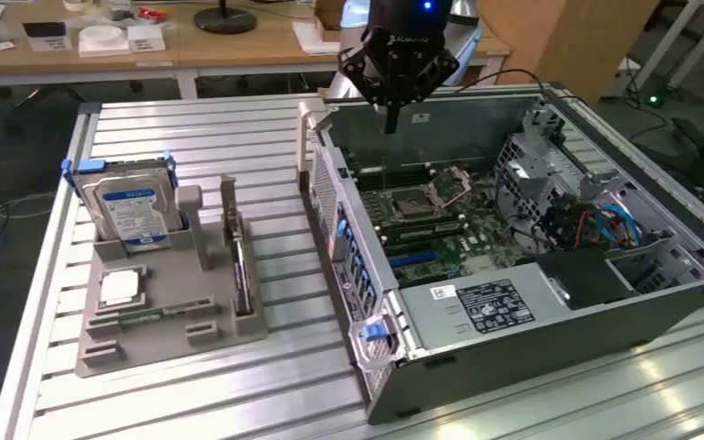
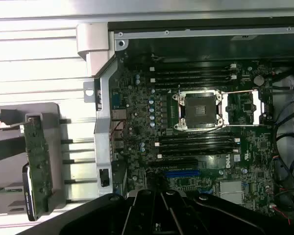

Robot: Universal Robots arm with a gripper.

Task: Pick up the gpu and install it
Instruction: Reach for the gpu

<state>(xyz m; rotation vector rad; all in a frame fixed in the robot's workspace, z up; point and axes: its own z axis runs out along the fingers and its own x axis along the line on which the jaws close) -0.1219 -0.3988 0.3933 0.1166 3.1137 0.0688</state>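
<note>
Gpu [image 1: 241, 270] is not held: the gripper [image 1: 389, 124] is closed on nothing and is pointed straight down over the far part of the open computer case [image 1: 327, 192]. From there the gpu is found toward the exterior view's left, beyond the case wall. It is stood on edge in the grey holder [image 1: 169, 321] on the surface [image 1: 205, 128], its long axis parallel to that wall.

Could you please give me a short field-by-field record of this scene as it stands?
end effector: shut, empty, above the open computer case
gpu: standing on edge in the grey holder, beside the case, untouched
hard drive: upright in the same holder
motherboard: exposed inside the case
task state: gpu not yet picked up
</note>
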